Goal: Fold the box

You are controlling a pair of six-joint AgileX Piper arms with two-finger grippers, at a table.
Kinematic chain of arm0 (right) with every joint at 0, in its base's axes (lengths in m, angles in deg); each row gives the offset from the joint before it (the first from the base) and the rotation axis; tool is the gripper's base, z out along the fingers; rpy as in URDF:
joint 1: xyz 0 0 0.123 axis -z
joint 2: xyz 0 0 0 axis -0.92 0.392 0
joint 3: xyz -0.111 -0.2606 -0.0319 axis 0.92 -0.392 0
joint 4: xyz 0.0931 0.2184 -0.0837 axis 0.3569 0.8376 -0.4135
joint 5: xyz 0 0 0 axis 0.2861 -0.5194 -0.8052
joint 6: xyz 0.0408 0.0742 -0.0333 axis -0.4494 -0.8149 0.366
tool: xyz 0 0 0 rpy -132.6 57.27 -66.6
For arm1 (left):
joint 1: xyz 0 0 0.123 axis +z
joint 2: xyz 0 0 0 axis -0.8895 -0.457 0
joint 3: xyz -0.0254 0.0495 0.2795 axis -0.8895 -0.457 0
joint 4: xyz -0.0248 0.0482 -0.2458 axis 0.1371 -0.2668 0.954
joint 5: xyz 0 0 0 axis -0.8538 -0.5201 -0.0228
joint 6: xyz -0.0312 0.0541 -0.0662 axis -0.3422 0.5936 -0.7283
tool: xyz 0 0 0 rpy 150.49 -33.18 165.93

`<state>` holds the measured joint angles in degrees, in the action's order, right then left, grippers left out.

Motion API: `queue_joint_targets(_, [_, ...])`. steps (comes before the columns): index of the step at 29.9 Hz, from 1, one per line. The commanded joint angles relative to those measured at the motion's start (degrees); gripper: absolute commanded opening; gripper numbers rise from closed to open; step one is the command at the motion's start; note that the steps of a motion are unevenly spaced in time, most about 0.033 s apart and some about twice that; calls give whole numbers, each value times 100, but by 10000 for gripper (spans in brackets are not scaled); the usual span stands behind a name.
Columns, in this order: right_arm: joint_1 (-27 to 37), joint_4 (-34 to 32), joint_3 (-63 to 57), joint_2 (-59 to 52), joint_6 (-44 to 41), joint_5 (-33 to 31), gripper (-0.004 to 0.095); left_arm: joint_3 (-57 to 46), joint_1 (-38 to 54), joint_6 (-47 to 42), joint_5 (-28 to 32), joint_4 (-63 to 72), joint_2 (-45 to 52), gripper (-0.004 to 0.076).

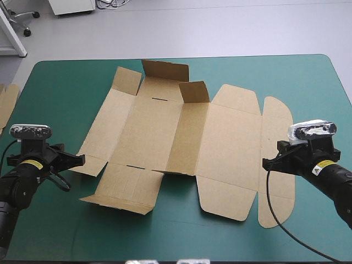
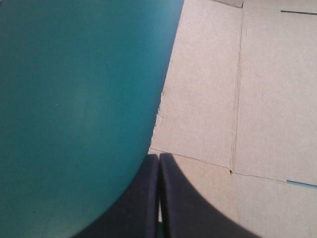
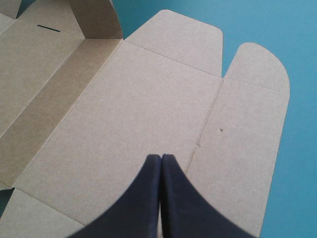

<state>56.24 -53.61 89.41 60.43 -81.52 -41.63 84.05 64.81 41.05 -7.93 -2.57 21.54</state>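
The brown box point(image 1: 181, 137) lies as a cut sheet, mostly flat, in the middle of the teal-green table. Two small flaps point(image 1: 193, 91) at its far side stand up, and the near-left panel point(image 1: 124, 192) is slightly lifted. My left gripper point(image 1: 81, 159) is shut, its tip at the edge of the box's left flap point(image 2: 198, 99). The fingers point(image 2: 188, 203) meet in one arch with nothing between them. My right gripper point(image 1: 265, 163) is also shut. It hovers over the fold between the lid panel point(image 3: 124, 129) and the rounded tuck flap point(image 3: 247, 119).
An edge of more brown board point(image 1: 6, 102) shows at the table's left edge. Bare teal-green cover point(image 1: 66, 88) surrounds the sheet on the far, near and right sides.
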Motion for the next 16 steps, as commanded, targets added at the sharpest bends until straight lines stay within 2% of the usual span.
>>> queue_joint_targets(1, [52,15,212,-52,42,333,-34,212,-18,6,296,46,50,-15])
queue_joint_targets(16, [52,15,212,-52,42,311,-34,212,-18,6,256,70,50,-15])
